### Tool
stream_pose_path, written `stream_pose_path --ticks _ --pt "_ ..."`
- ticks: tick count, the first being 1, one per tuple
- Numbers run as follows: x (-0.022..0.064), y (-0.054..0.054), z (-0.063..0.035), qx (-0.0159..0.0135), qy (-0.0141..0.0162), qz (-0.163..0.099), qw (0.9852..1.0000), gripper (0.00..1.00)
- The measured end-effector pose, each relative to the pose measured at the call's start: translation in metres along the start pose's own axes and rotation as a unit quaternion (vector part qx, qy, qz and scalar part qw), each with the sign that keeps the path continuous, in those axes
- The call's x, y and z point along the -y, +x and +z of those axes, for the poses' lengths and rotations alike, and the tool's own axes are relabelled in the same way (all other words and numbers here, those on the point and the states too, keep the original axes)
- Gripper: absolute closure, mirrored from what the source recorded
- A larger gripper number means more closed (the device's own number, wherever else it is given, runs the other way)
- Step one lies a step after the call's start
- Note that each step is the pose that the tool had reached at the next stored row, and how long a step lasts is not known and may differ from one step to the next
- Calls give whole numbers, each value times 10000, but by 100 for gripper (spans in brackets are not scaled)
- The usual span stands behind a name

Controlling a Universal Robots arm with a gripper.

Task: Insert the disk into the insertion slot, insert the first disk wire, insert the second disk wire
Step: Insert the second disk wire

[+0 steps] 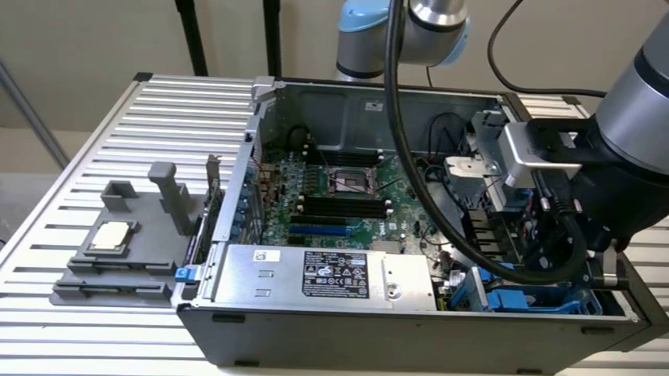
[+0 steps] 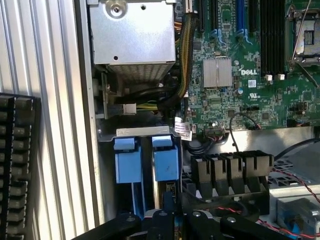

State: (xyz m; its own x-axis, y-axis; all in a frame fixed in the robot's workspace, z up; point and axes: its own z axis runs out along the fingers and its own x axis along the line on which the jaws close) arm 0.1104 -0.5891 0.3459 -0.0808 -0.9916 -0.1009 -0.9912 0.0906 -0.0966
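Wrist view: end effector [image 2: 167, 220] above insertion slot [image 2: 147, 160].
Fingers nearly together on a thin dark wire connector [image 2: 169, 192], between blue latch tabs.

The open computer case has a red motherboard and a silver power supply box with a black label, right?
No, the motherboard is green, not red; the exterior view shows it. The case is open, and the silver power supply box does carry a black label.
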Motion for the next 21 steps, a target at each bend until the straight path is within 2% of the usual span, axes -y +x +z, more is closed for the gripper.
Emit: stream_pose_path --ticks 4,9,14,21 --pt "-2 8 26 54 20 -17 10000 84" --pt "-4 18 48 100 33 -39 9999 84" --pt "-4 26 56 123 35 -60 9999 84" --pt "-4 34 59 131 36 -90 9999 84"
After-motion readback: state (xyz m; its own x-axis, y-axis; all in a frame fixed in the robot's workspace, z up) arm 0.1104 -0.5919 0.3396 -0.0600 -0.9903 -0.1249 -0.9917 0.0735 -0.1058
